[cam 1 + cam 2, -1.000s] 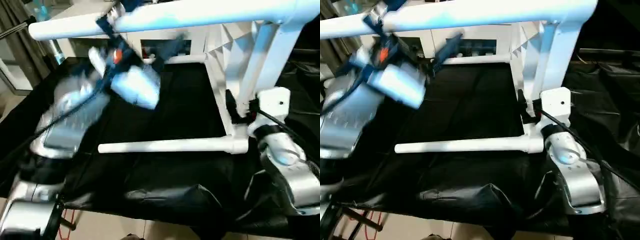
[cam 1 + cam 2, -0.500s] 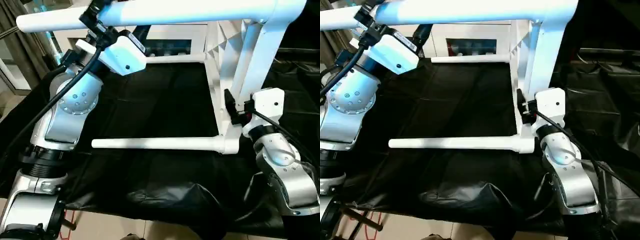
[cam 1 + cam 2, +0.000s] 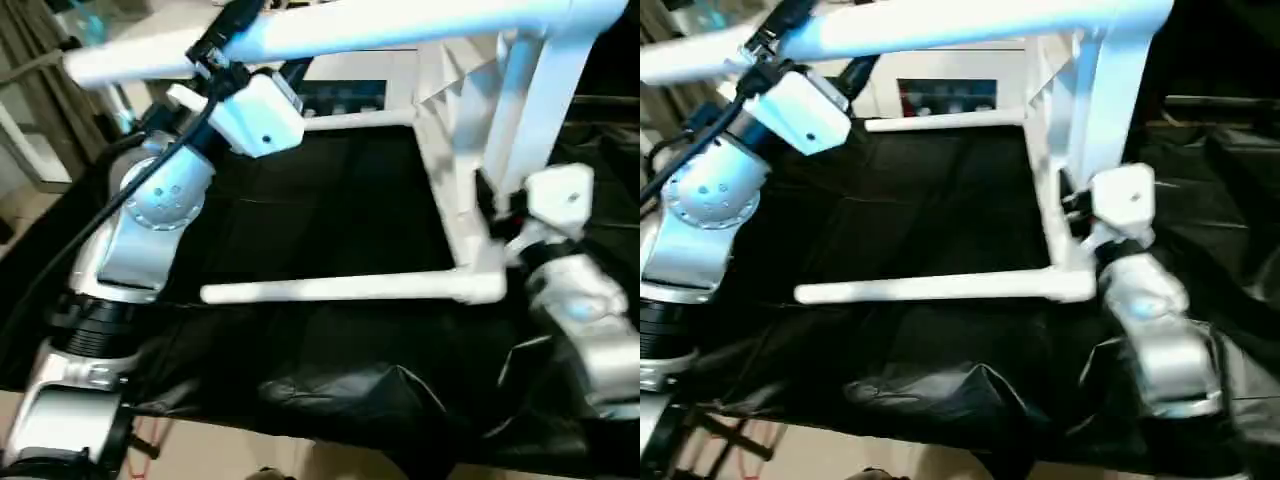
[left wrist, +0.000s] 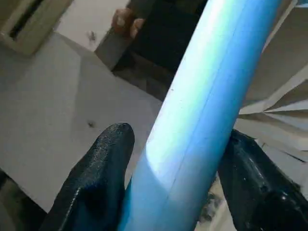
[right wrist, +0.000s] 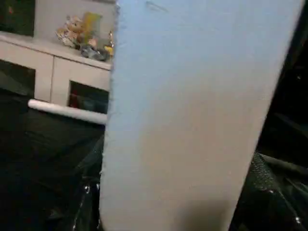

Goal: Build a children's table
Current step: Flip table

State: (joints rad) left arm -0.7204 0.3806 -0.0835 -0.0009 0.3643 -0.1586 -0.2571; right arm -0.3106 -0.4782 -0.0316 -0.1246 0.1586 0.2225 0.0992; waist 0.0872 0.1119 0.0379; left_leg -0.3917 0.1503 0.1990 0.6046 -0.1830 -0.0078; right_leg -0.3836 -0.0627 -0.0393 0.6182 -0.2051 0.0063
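table: the children's table (image 3: pixel 470 190) stands tipped on its side on the black cloth (image 3: pixel 330 230), tabletop on edge at the robot's right, ribbed underside facing the robot's left.
legs: all seated in corner sockets as far as I can see; they run level, away from the tabletop toward the left. The upper near leg (image 3: pixel 330 30) crosses high in the head view; the lower near leg (image 3: pixel 340 290) lies along the cloth; a far leg (image 3: pixel 940 122) sits behind.
long axis: upper near leg runs left–right, socket end at right, free end at left.
left gripper: left gripper (image 4: pixel 175 178) straddles that upper leg partway along, one black finger (image 4: pixel 98 178) on each side of the tube, pressed to it or very nearly; reads as a grip on the leg.
right gripper: right gripper (image 3: pixel 505 205) is at the tabletop edge low on the right. The wrist view has the white panel between the fingers; whether they pinch it I cannot tell.
nearer arm: left for the leg, right for the tabletop.
what the next move turns on: probably righting or turning the table, so both holds must move together about the leg's axis.
background: white cabinet (image 5: pixel 53 67) behind the cloth.
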